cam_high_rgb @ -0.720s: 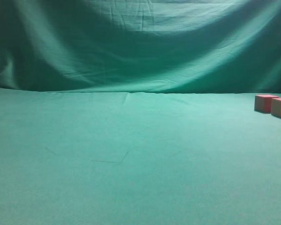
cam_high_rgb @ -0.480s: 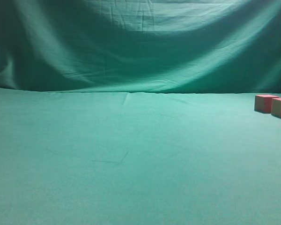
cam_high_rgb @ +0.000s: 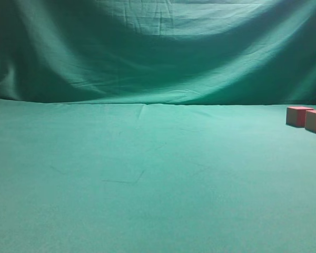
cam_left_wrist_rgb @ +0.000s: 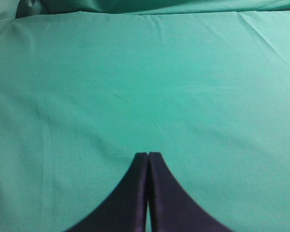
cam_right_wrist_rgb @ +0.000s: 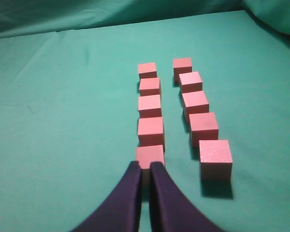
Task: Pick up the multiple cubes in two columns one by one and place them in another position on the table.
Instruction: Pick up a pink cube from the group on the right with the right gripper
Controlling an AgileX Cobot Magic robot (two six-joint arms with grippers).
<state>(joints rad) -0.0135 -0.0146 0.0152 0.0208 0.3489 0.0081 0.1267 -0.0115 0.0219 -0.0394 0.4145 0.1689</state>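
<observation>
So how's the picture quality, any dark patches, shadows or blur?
Exterior view: soft and grainy, backdrop dark at its edges, cubes cut off at right. Right wrist view: sharper, each cube casts a short shadow toward the camera; right gripper blurred. Left wrist view: evenly lit table, left gripper dark.

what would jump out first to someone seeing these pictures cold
The cubes stand out at once: ten salmon-red blocks in two neat columns of five on the green table, seen from the right wrist view. The right gripper, its dark fingers nearly together, points at the nearest cube of the left column. In the left wrist view the left gripper is shut over bare cloth.
</observation>
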